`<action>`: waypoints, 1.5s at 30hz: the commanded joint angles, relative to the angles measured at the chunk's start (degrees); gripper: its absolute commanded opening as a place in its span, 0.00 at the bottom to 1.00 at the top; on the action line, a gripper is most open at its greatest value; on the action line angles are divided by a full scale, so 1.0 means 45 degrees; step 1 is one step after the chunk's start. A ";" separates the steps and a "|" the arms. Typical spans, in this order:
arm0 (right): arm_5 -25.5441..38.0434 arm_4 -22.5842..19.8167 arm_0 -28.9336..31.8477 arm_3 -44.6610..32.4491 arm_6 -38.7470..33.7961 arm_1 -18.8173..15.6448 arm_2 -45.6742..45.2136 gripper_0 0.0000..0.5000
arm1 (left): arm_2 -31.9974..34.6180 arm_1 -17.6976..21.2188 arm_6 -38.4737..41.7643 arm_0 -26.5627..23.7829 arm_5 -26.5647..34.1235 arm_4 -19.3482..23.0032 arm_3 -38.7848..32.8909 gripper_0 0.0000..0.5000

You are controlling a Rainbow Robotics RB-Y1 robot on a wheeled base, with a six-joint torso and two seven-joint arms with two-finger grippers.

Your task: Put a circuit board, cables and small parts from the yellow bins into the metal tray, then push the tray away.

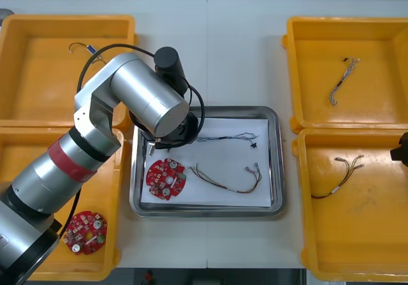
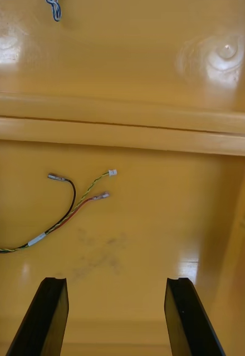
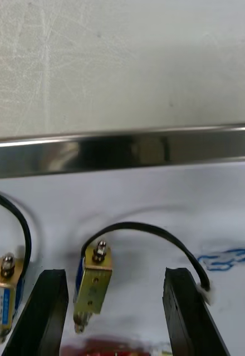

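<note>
My left gripper (image 3: pixel 116 272) hangs open low over the back left corner of the metal tray (image 1: pixel 275 164), which is white inside. A small metal part (image 3: pixel 93 281) with a black cable lies between its fingers, and a second one (image 3: pixel 3 289) lies just outside one finger. In the tray are also a red circuit board (image 1: pixel 166 178), a red and yellow cable (image 1: pixel 229 180) and a blue and white cable (image 1: pixel 223 137). My right gripper (image 2: pixel 116 281) is open above the near right yellow bin (image 1: pixel 306 234), short of a cable (image 2: pixel 67 214) on its floor.
The far right bin (image 1: pixel 293 74) holds a blue and white cable (image 1: pixel 344 80). Another small metal part with a black cable (image 1: pixel 83 48) lies in the far left bin (image 1: pixel 38 81), and a second red board (image 1: pixel 85 232) in the near left bin (image 1: pixel 25 145). My left arm (image 1: pixel 137 97) covers the tray's back left corner.
</note>
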 commanded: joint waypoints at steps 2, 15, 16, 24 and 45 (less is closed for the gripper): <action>0.0037 -0.0223 0.0224 -0.0366 -0.0686 -0.0468 -0.0452 1.00 | 0.0651 -0.0149 0.1028 -0.0557 0.0951 0.0151 -0.1369 1.00; 0.0037 -0.0594 0.0146 -0.0366 -0.1194 -0.0547 -0.0471 1.00 | 0.3132 0.0984 0.0012 -0.0557 0.2455 0.1108 -0.2658 1.00; 0.0037 -0.0633 0.0068 -0.0366 -0.1214 -0.0605 -0.0471 1.00 | 0.3405 0.1160 -0.0183 -0.0557 0.2631 0.1381 -0.2737 1.00; 0.0037 -0.2039 -0.0557 -0.0483 -0.1350 -0.1425 0.0310 1.00 | 0.5143 0.2703 -0.1179 -0.0557 0.3833 0.2983 -0.3362 1.00; 0.0037 -0.3660 -0.5010 -0.1089 -0.1468 -0.0918 0.5818 1.00 | 0.7292 0.6336 -0.2195 0.1982 0.3833 0.5229 -0.4280 1.00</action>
